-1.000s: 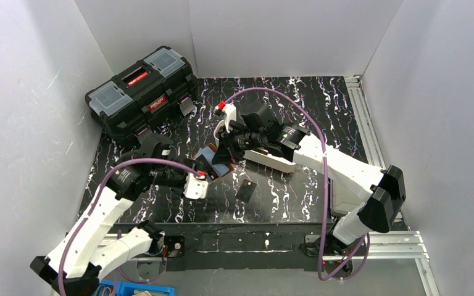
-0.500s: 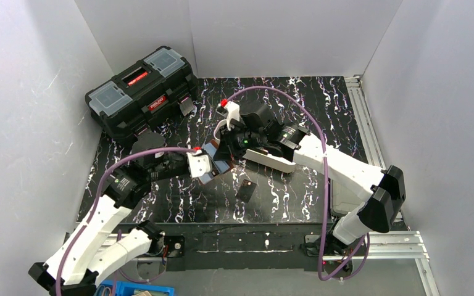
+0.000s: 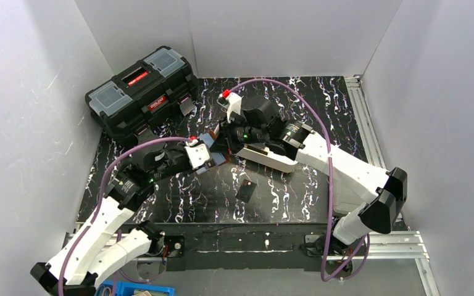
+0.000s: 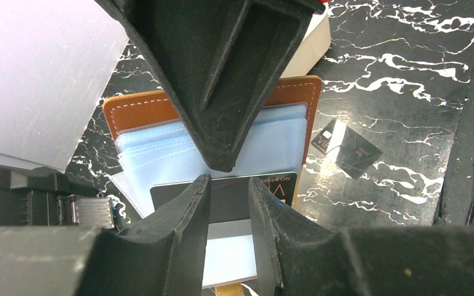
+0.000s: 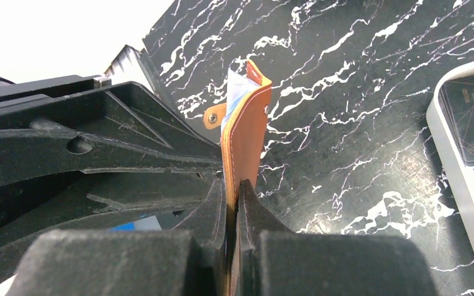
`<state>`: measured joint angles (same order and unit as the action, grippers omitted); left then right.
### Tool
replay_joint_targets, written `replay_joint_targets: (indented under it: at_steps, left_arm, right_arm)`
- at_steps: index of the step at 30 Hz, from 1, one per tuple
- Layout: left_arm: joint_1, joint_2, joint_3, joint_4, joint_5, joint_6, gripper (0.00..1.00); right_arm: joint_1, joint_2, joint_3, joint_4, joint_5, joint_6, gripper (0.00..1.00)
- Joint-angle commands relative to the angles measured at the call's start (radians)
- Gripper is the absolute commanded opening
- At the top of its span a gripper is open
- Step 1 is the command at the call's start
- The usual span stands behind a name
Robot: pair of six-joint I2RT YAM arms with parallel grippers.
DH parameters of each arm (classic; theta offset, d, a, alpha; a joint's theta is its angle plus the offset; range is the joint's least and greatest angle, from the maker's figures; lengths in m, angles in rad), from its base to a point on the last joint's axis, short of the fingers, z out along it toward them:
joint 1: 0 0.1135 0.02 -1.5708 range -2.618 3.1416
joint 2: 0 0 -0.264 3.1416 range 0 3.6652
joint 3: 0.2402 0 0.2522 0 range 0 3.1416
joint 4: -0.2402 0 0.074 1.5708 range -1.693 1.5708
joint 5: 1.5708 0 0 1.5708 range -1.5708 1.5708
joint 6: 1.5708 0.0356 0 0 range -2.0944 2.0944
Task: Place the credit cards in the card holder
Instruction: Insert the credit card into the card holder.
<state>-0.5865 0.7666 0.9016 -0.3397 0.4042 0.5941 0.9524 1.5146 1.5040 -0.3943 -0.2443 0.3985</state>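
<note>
Right gripper (image 5: pixel 234 185) squeezes the brown card holder (image 5: pixel 245 132) tight and holds it up on its edge, in the middle of the top view.
In the left wrist view, the left gripper (image 4: pixel 229 180) has its fingers a little apart over a dark credit card (image 4: pixel 278 188) on the holder's blue pockets. It is not clear if they pinch it. Another dark card (image 4: pixel 345 146) lies flat on the black table (image 4: pixel 407 74), at the right.

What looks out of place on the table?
One dark card lies alone and crooked on the table, apart from the cards stacked in the white tray. Nothing else looks spilled or broken.
</note>
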Motion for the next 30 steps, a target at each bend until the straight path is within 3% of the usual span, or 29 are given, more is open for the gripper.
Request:
replay_joint_targets:
  at_steps: [1,11,30]
  left_arm:
    - [-0.006,-0.040,-0.023,0.043,-0.005,-0.004,0.29]
    - [-0.006,-0.060,0.002,0.034,0.016,0.010,0.30]
    - [-0.006,0.003,-0.073,0.044,-0.184,0.033,0.30]
  right_arm:
    - [0.015,0.003,0.074,0.037,-0.021,0.019,0.01]
    - [0.023,0.044,0.113,0.002,-0.027,0.011,0.01]
    - [0.032,-0.051,0.035,0.073,-0.039,-0.009,0.01]
